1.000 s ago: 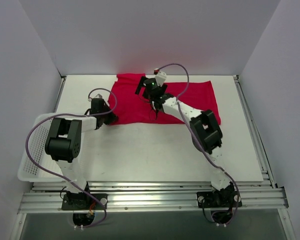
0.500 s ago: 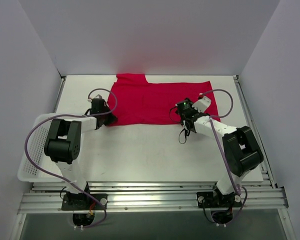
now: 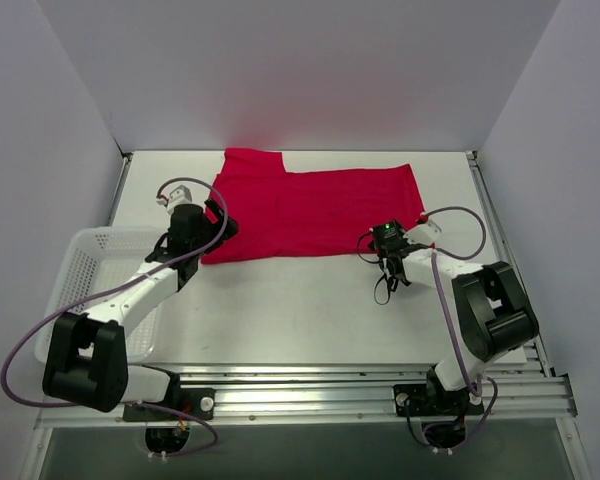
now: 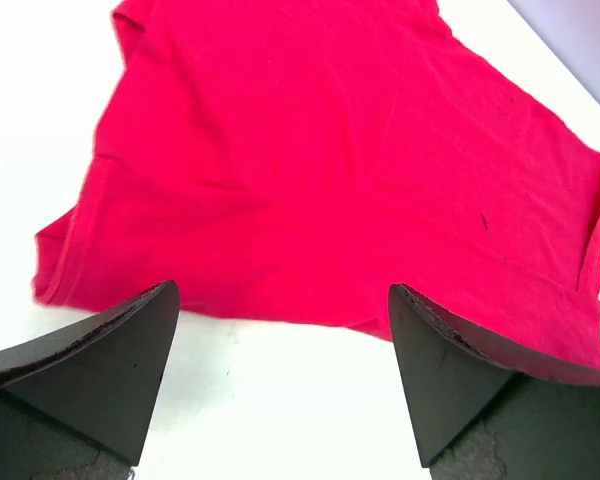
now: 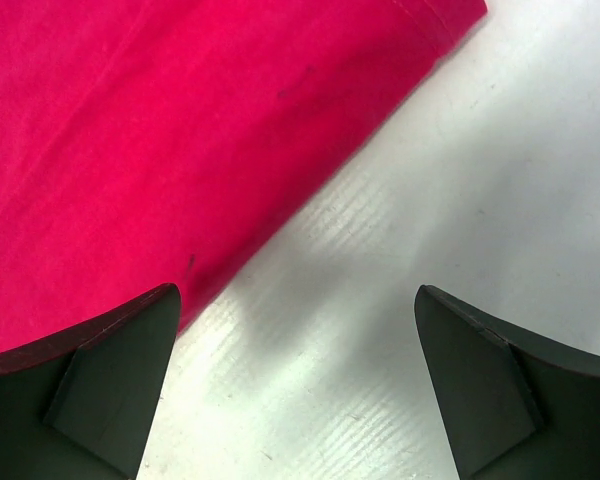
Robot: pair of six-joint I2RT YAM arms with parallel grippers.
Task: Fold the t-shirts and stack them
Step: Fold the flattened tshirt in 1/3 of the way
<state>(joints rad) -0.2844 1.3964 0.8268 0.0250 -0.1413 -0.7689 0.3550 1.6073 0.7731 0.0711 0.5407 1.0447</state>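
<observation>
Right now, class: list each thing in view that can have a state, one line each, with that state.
red t-shirt, lying flat on the table, ungripped
left gripper, open, holding nothing, at the shirt's near left edge
right gripper, open, holding nothing, by the shirt's near right corner
white basket, upright at the table's left edge
</observation>
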